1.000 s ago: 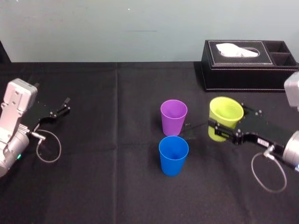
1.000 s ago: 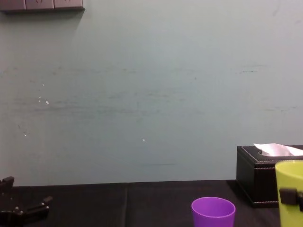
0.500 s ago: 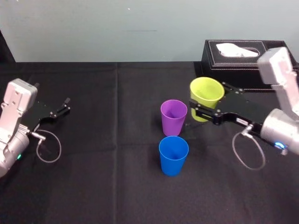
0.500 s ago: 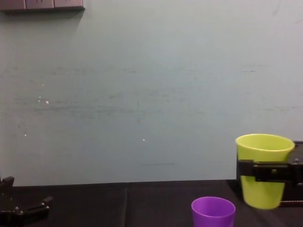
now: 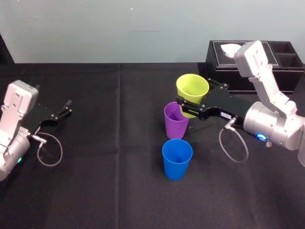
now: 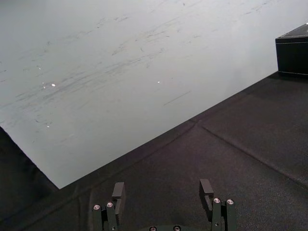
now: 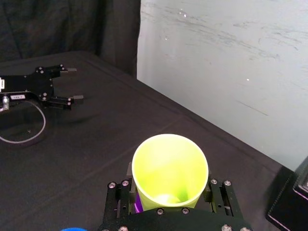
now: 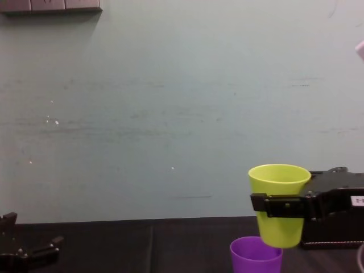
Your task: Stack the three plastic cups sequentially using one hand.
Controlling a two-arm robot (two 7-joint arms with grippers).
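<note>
1. Head view: the right claw (image 5: 193, 106) grips the yellow-green cup (image 5: 192, 90), raised just over the purple cup (image 5: 174, 123), not nested yet.
2. Blue cup (image 5: 177, 160) stands apart on the desk (image 5: 109, 181), unstacked.
3. Left claw (image 5: 64, 109) lies open, parked.

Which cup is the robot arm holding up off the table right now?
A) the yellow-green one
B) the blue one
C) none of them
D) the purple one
A: the right gripper is clamped around the yellow-green cup, which hangs over the purple cup; the blue cup stands on the table.
</note>
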